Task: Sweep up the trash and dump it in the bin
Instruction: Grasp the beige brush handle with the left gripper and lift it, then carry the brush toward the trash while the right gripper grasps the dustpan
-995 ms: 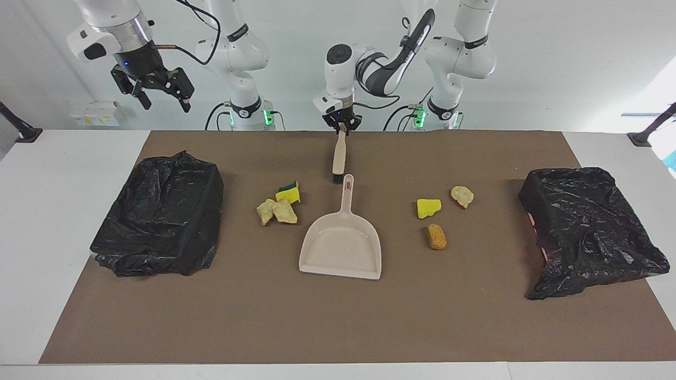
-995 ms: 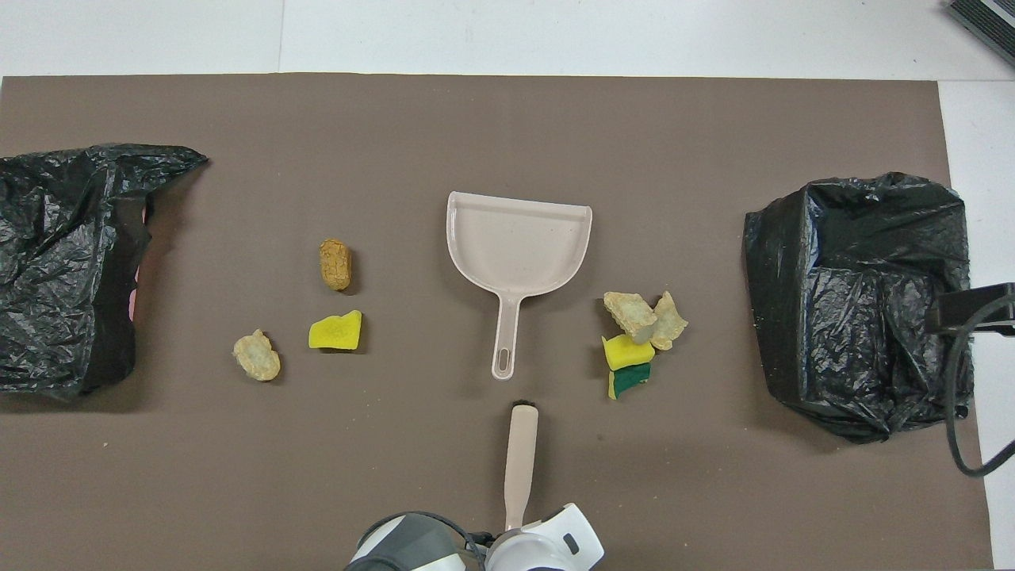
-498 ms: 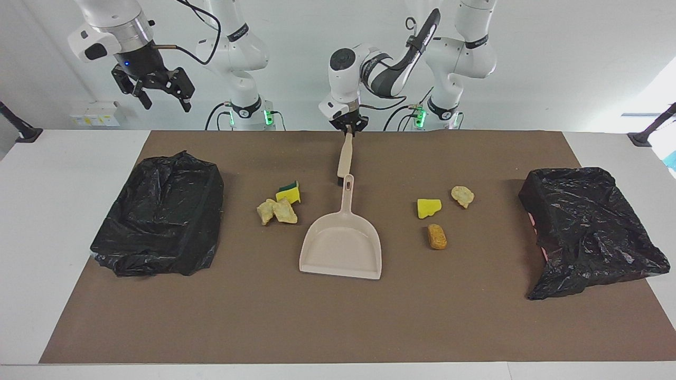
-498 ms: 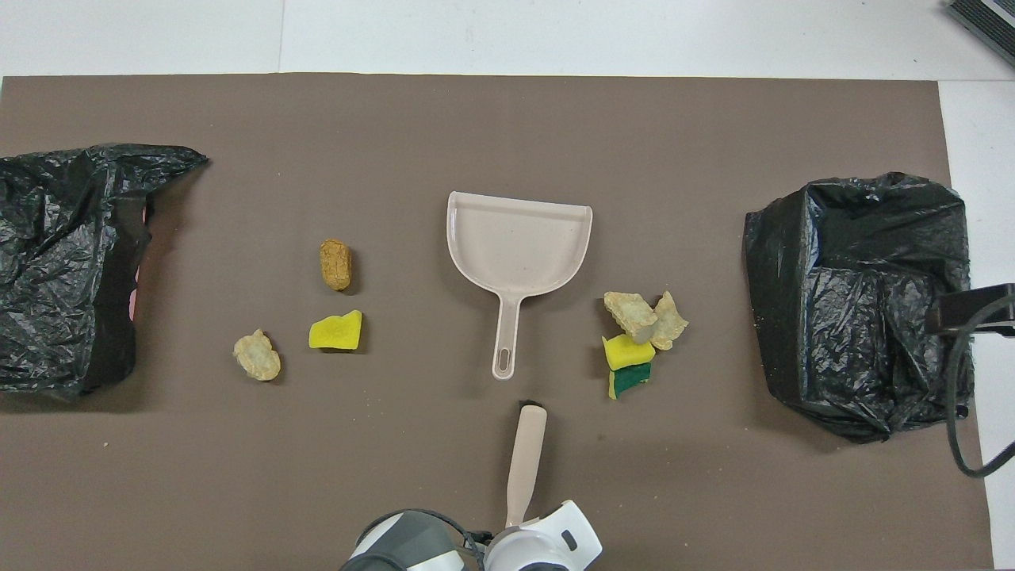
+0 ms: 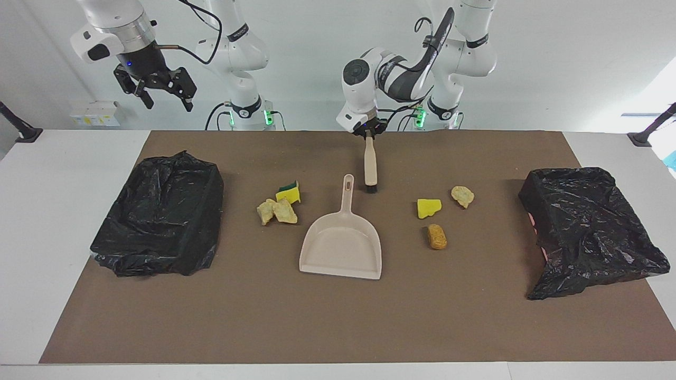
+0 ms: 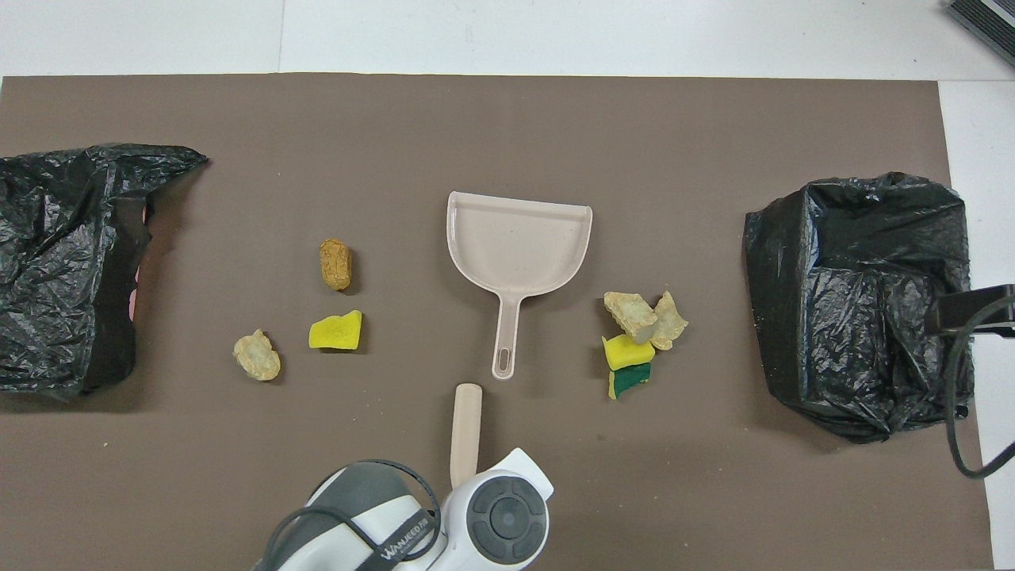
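Observation:
My left gripper (image 5: 368, 130) is shut on the handle end of the beige brush (image 5: 371, 164). The brush hangs with its black bristles (image 5: 372, 188) low over the mat, beside the handle of the beige dustpan (image 5: 340, 245). In the overhead view the brush (image 6: 465, 428) shows below the dustpan (image 6: 519, 242). The trash lies in two groups. A green-backed yellow sponge (image 5: 288, 193) and beige chunks (image 5: 276, 211) lie toward the right arm's end. A yellow sponge (image 5: 428, 208), a beige chunk (image 5: 462, 196) and an orange-brown lump (image 5: 437, 236) lie toward the left arm's end. My right gripper (image 5: 153, 89) waits open, high over the right arm's end.
A bin lined with a black bag (image 5: 158, 211) stands at the right arm's end, also in the overhead view (image 6: 860, 301). A second black bag (image 5: 586, 227) lies at the left arm's end. A brown mat (image 5: 338, 316) covers the table.
My left gripper has carried the brush sideways toward the left arm's end, from over the dustpan's handle tip to beside it. The right arm has barely moved.

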`<state>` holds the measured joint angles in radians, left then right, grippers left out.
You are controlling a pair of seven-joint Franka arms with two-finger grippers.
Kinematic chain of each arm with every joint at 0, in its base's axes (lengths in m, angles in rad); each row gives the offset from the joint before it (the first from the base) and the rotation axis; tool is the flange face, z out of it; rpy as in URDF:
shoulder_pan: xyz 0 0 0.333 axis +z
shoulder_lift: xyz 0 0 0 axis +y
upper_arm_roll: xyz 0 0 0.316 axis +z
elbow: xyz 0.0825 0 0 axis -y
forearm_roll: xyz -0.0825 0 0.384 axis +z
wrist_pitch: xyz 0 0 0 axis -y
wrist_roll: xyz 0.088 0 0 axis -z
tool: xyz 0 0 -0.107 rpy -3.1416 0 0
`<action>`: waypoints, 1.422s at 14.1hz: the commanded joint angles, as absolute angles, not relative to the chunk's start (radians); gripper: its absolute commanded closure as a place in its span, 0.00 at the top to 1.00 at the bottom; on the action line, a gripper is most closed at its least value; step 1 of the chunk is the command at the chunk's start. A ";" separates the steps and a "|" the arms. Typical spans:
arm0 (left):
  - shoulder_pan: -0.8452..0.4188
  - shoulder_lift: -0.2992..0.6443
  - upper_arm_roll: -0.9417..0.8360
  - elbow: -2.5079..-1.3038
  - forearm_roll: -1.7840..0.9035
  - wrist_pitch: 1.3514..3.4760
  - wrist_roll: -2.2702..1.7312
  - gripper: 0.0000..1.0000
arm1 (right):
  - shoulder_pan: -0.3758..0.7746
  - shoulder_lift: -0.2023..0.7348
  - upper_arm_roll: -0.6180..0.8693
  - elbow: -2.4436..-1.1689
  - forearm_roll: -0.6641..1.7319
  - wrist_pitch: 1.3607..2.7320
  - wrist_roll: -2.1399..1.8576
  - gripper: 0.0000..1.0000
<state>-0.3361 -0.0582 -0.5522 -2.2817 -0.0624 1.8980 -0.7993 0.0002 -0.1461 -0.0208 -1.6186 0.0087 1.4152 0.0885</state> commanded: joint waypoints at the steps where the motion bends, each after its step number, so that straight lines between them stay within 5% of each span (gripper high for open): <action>1: -0.263 -0.063 -0.560 -2.244 0.033 1.833 -0.885 0.00 | 0.059 -0.111 0.002 -1.640 0.023 1.460 0.179 1.00; 15: 0.245 -0.009 -0.563 -2.235 0.302 1.804 -0.821 0.00 | 0.466 0.337 0.003 -1.640 0.166 1.994 0.679 1.00; 20: 0.249 -0.006 -0.564 -2.267 0.253 1.914 -0.698 0.00 | 0.560 0.388 0.003 -1.724 0.190 2.101 0.723 1.00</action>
